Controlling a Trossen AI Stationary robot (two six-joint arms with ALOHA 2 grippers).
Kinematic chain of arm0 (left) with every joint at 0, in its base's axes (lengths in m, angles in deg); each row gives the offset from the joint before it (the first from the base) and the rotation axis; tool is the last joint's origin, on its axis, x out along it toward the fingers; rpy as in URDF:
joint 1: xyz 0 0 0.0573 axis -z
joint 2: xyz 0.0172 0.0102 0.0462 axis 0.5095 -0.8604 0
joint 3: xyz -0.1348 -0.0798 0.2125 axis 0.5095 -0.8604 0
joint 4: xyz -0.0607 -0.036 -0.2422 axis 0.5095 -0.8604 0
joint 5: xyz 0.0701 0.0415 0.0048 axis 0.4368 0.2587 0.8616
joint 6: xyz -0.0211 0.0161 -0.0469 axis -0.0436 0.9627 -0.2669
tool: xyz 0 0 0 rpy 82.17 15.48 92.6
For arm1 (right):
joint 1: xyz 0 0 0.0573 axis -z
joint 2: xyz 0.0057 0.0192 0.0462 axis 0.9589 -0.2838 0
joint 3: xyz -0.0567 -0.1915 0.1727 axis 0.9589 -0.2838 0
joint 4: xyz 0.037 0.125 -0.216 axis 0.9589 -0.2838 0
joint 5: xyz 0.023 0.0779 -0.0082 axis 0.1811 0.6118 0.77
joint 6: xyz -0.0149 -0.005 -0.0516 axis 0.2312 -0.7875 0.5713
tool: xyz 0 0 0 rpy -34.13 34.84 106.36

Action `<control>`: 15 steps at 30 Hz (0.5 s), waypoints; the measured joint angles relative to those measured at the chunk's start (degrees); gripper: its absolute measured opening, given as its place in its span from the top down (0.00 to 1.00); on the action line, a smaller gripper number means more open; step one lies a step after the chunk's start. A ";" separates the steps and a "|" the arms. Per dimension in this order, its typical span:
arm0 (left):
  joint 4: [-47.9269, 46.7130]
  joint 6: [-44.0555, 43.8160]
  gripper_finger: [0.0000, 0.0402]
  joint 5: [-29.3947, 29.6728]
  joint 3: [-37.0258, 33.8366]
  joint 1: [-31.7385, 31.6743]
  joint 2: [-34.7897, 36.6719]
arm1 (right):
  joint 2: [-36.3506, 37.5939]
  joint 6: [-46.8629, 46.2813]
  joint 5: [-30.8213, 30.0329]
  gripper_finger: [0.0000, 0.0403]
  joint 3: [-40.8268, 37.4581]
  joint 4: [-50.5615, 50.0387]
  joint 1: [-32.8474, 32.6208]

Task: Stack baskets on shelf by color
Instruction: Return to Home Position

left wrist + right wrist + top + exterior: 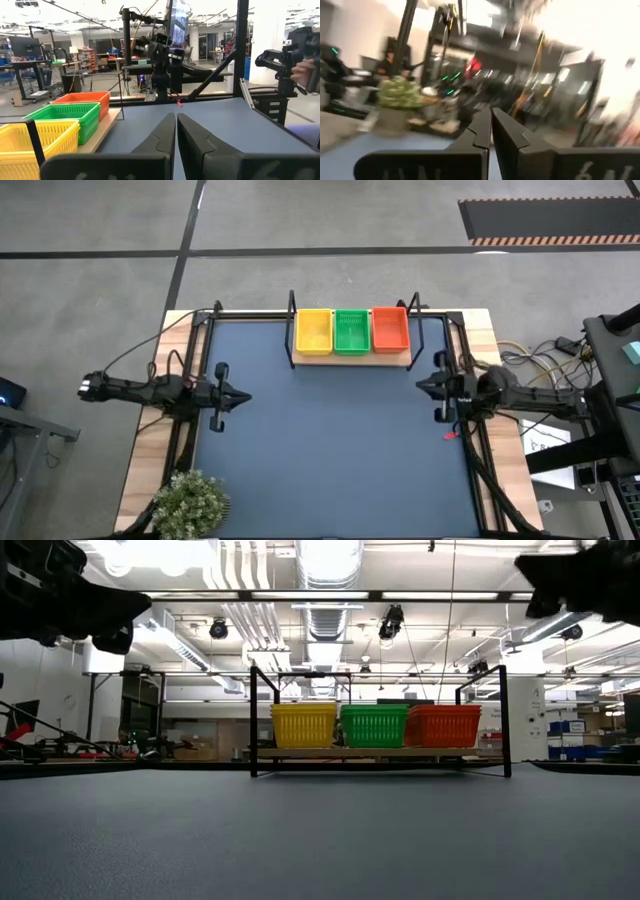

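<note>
You have little left to spoil, I judge. Your left claw (238,395), closed and empty, hangs over the table's (330,460) left side. Swing it low and it could clip the potted plant (190,500) at the near corner. The yellow basket (313,331), green basket (351,331) and orange basket (390,329) sit side by side on the shelf (350,361) at the back, well apart from both arms. Your right claw (422,385), also closed and empty, hangs at the right edge, near loose cables (540,365).

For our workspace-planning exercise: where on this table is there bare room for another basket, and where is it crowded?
Free: the blue tabletop between the left end effector and the right end effector, from the shelf to the near edge. Crowded: the shelf, filled by a yellow basket, a green basket and a red-orange basket; a potted plant holds the near-left corner.
</note>
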 joint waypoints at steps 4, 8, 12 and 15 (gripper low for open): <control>-0.01 -0.02 1.00 0.07 -0.02 0.00 -0.34 | 0.19 -16.45 0.53 0.98 0.00 -10.39 -0.02; -0.05 -0.02 1.00 0.07 -0.02 0.00 -0.40 | -0.15 -30.44 -0.01 0.98 0.15 -22.13 -0.03; -0.03 -0.02 1.00 0.05 -0.06 0.00 -0.64 | -2.50 -33.90 -1.50 0.98 0.66 -22.72 0.00; 0.03 -0.01 1.00 0.03 -0.07 0.00 -0.82 | -3.52 -25.82 -1.54 0.98 0.73 -22.96 0.00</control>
